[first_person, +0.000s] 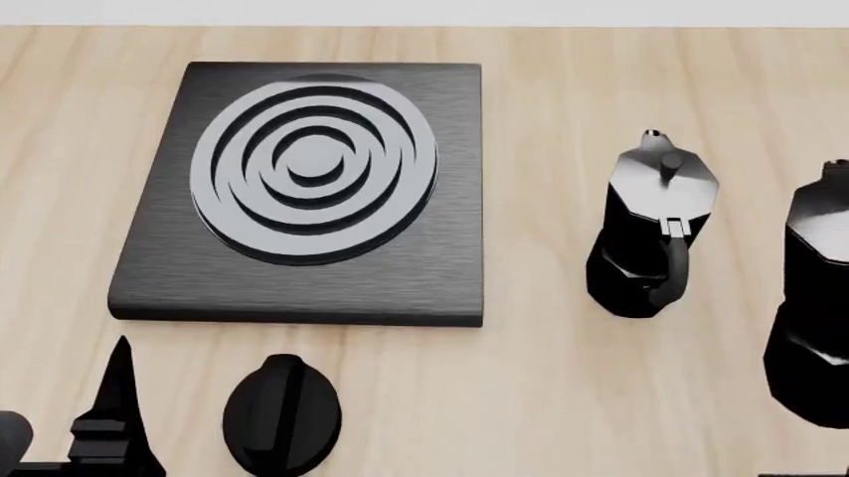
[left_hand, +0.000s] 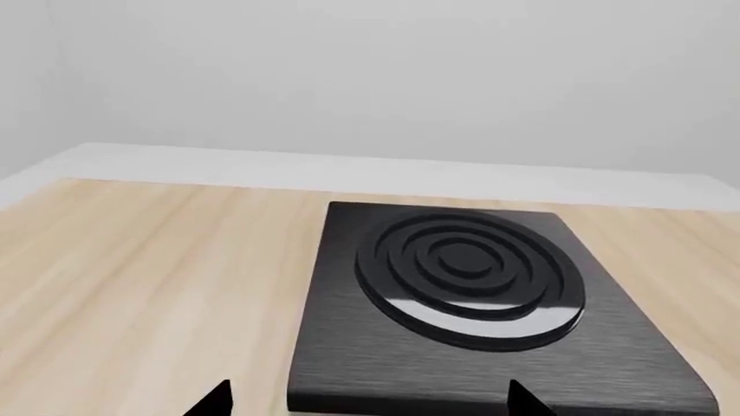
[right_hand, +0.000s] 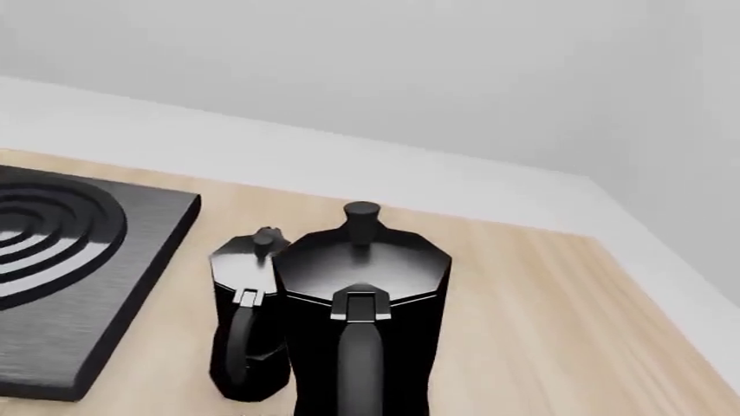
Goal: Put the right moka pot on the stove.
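The right moka pot (first_person: 814, 298), glossy black and faceted, stands at the head view's right edge, partly cut off. In the right wrist view this right moka pot (right_hand: 364, 286) fills the near middle, upright, handle toward the camera; no right gripper fingers show. The stove (first_person: 398, 273), a black slab with a grey ring burner, lies at the left with nothing on it. My left gripper (left_hand: 370, 404) is open, its tips wide apart just short of the stove's (left_hand: 347, 355) near edge, holding nothing. One left finger (first_person: 119, 397) shows at the bottom left of the head view.
A second identical moka pot (first_person: 650, 234) stands upright between the stove and the right pot, just behind and beside it in the right wrist view (right_hand: 243, 295). A black oval knob (first_person: 281, 415) lies in front of the stove. The wooden table (first_person: 558, 397) ends at a white wall.
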### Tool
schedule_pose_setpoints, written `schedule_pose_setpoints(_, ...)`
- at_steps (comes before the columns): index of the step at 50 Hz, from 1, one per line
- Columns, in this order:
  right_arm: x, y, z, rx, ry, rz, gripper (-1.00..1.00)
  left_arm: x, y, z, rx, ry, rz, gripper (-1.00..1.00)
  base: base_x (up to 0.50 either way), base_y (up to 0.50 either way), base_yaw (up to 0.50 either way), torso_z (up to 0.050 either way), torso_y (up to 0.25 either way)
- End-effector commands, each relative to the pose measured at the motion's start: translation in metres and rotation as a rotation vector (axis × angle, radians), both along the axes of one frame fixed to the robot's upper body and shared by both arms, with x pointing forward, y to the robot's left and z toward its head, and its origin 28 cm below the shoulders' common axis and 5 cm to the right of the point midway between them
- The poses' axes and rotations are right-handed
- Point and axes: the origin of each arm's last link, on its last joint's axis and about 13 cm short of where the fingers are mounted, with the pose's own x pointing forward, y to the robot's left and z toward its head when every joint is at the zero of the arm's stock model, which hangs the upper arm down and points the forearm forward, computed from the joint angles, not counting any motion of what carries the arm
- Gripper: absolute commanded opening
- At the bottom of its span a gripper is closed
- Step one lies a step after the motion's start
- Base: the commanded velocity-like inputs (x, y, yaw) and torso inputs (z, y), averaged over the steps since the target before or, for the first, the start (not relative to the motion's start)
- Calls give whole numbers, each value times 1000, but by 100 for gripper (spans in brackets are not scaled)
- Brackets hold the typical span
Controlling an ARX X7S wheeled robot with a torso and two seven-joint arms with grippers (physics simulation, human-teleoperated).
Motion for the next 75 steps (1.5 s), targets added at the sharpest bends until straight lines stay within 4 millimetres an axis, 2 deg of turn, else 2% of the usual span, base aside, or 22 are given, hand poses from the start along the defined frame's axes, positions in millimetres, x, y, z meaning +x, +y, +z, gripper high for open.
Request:
schedule_pose_setpoints(1, -9, 10, 3, -46, -45, 17, -100, 0, 0, -1, 0, 0, 0, 100, 0, 0, 0, 0, 0)
schedule_pose_setpoints(26, -1, 38, -3, -63, -52, 154, -100, 0, 0, 0, -4, -2, -1, 100, 0, 0, 0, 1, 1)
schedule_pose_setpoints(36, 4, 49, 2, -61, -66, 210, -100, 0, 0, 1, -8, -3, -4, 100, 0, 0, 0, 0, 1)
schedule_pose_setpoints(64, 38, 71, 2, -34, -68, 341, -100, -1, 0, 0, -3, 1, -13, 100, 0, 0, 0, 0, 1)
schedule_pose_setpoints(66, 40, 73, 2, -34, -69, 349, -100, 0, 0, 0, -4, 1, -13, 100, 0, 0, 0, 5, 0)
schedule_pose_setpoints(69, 45, 76, 21, -28, -77, 362, -100, 0, 0, 0, -5, 1, -12, 100, 0, 0, 0, 0, 3)
schedule_pose_setpoints(75, 54, 80, 24, -24, -86, 382, -100, 0, 0, -1, -6, 1, -14, 100, 0, 0, 0, 0, 0)
